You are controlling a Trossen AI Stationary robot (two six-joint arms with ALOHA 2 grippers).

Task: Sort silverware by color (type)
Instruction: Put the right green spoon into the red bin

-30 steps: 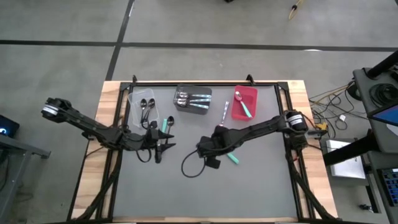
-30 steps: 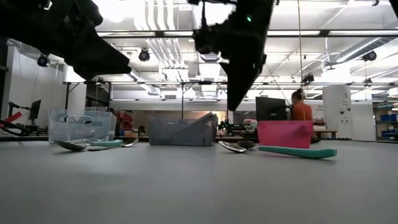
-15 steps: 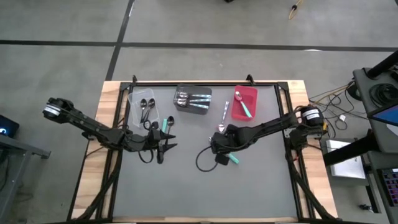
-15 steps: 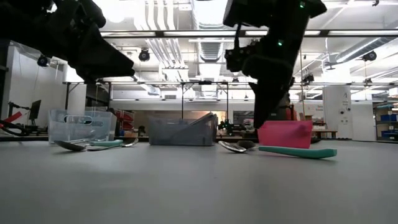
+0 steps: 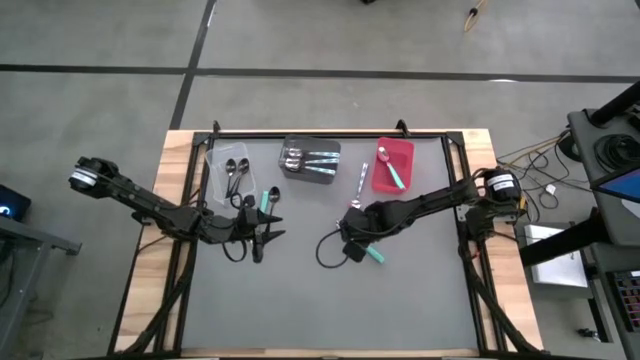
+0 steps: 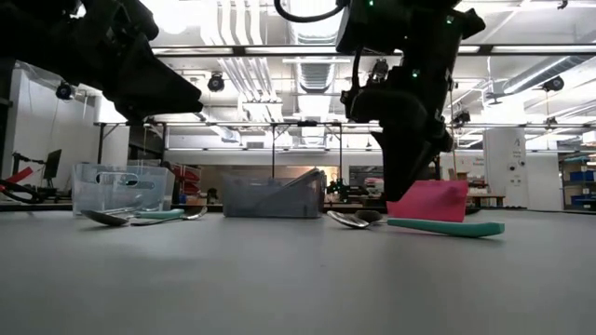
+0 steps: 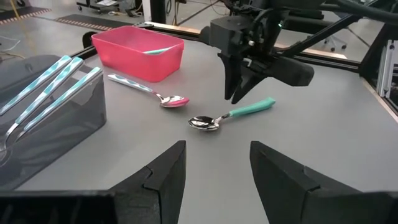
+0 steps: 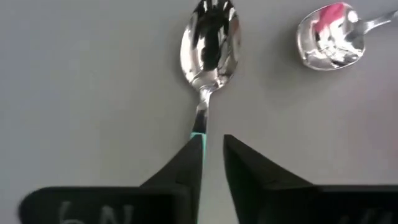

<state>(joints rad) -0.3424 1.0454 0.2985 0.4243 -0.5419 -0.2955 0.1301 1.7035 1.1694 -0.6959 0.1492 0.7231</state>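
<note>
Right tool [image 8: 211, 152] sits mid-table over the teal-handled silver spoon [image 8: 208, 43], fingers slightly apart straddling its neck, spoon flat on the grey table [image 5: 300, 310]. Left tool [image 7: 214, 171] open, empty, near the clear bin [image 5: 222, 160] holding black spoons. Dark grey bin [image 5: 310, 160] holds teal-handled spoons; red bin [image 5: 393, 165] holds one. Near half of table open.

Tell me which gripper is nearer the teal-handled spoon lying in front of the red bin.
Right. The right gripper is directly over the teal-handled spoon, fingers straddling its handle; the left gripper hovers far across the table.
</note>
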